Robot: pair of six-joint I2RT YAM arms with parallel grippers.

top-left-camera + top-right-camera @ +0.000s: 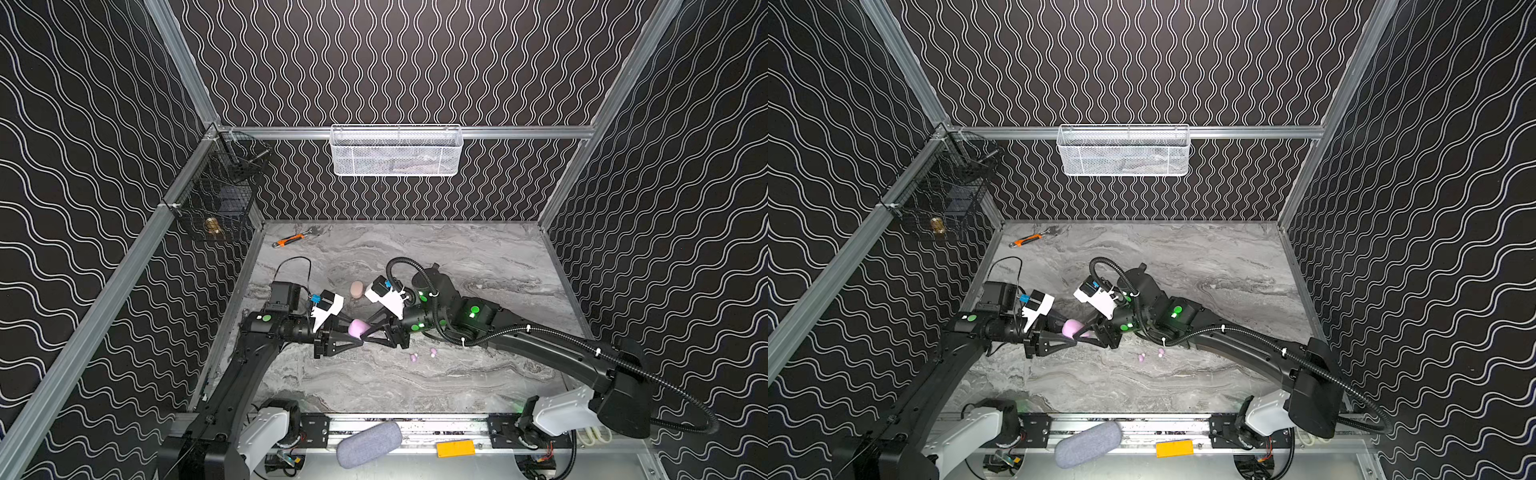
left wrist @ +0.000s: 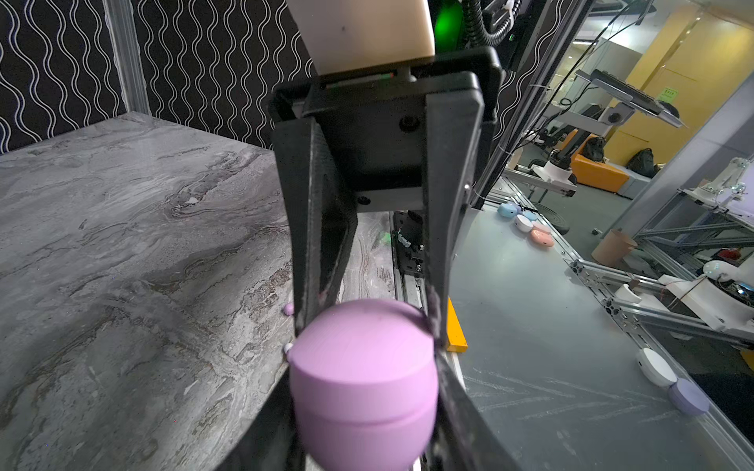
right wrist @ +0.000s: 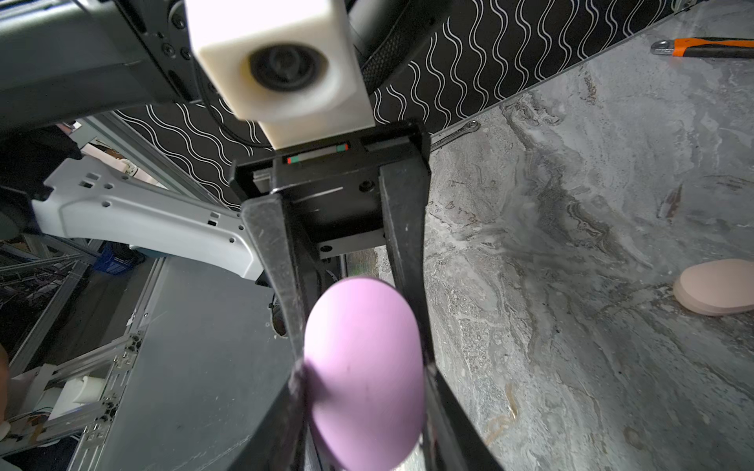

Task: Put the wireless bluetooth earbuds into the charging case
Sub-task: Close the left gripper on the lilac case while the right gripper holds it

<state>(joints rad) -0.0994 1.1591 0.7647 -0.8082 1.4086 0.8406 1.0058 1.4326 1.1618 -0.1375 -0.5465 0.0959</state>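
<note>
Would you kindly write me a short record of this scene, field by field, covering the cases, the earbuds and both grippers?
lilac case: closed, gripped from opposite sides by both grippers
left gripper: shut on the lilac case
right gripper: shut on the lilac case
lilac earbuds: two, loose on the table, not in any case
peach case: on the table beyond the grippers, untouched
wrench: orange handle, far left corner

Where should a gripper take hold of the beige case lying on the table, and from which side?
Probably from above, pinching the beige case across its narrower width at the rim: it lies flat on the table, broad face up.
</note>
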